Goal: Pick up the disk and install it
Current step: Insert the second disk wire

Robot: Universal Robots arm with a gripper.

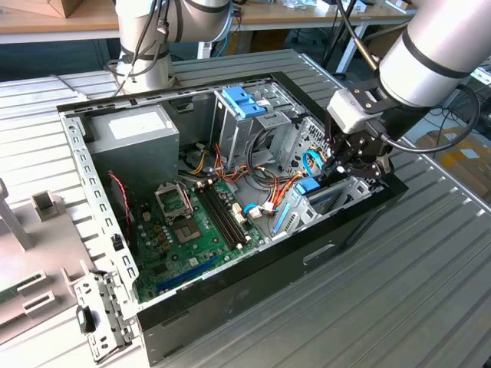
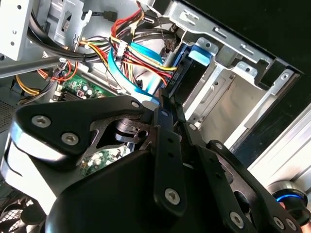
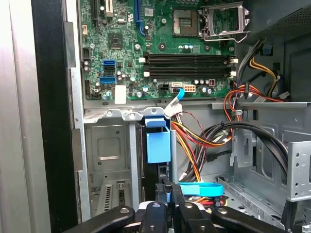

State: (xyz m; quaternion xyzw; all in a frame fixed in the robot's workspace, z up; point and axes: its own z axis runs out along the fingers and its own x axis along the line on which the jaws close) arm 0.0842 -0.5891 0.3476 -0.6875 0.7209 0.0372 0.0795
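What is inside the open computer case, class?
Inside the computer case: a green motherboard, grey power supply, drive cage, coloured cables, and the disk standing edge-on, below the tool. Its label is hidden.

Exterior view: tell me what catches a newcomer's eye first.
The open computer case on the ribbed metal table, its green motherboard exposed. At the exterior view's right, the end effector reaches into the case's drive bay, at the disk with blue side pieces standing on edge.

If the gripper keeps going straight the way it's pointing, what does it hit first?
Probably the disk, the dark drive with blue plastic side pieces standing on edge in the metal bay, directly ahead of the gripper. Whether they touch is unclear.
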